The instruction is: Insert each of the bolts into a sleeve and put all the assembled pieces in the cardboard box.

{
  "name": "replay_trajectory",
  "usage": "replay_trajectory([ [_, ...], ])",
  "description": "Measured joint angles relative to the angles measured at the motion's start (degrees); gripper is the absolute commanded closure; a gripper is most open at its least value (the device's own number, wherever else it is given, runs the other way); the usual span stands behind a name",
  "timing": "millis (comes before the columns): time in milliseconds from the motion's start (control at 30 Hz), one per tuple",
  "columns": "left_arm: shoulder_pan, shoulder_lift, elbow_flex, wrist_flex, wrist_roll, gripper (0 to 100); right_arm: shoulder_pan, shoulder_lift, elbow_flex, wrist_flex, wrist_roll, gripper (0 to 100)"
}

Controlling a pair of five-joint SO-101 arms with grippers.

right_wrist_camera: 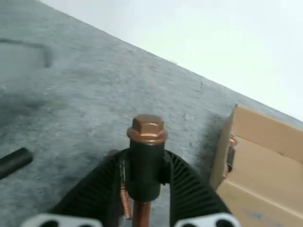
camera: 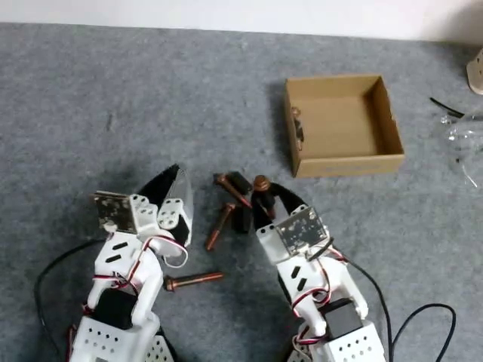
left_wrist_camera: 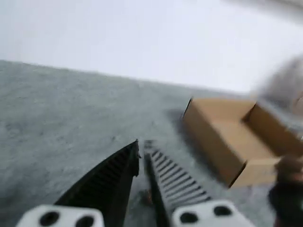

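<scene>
My right fingers [right_wrist_camera: 184, 189] clamp a sleeved bolt [right_wrist_camera: 144, 163] near-left of the cardboard box [camera: 343, 162], which holds one finished piece [camera: 296, 124]; my left fingers [left_wrist_camera: 111, 179] sit almost closed, empty. Loose bolts [camera: 220, 225] on the surface [camera: 90, 90] await sleeves.

My worktop [camera: 90, 98] is covered in grey, felt-like fabric that runs to a white wall [camera: 226, 11] along the far side. At the far right edge lie a clear plastic thing [camera: 462, 128], a thin black wire [camera: 445, 108] and a beige object [camera: 476, 72].
</scene>
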Motion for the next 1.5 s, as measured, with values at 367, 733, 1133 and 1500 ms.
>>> replay_trajectory([
  [367, -14.15, 0.0, 0.0, 13.54, -14.42, 99, 6.68, 0.0, 0.0, 0.09, 0.0, 99.4],
  [733, -19.34, 0.0, 0.0, 18.29, -28.75, 99, 6.95, 0.0, 0.0, 2.64, 0.0, 99.4],
  [1133, -21.19, 0.0, 0.0, 18.9, -30.24, 99, 13.98, 0.0, 0.0, 2.9, 0.0, 99.4],
  [1500, -21.27, 0.0, 0.0, 18.9, -30.24, 99, 14.24, 6.42, -7.47, 2.9, 4.04, 99.4],
])
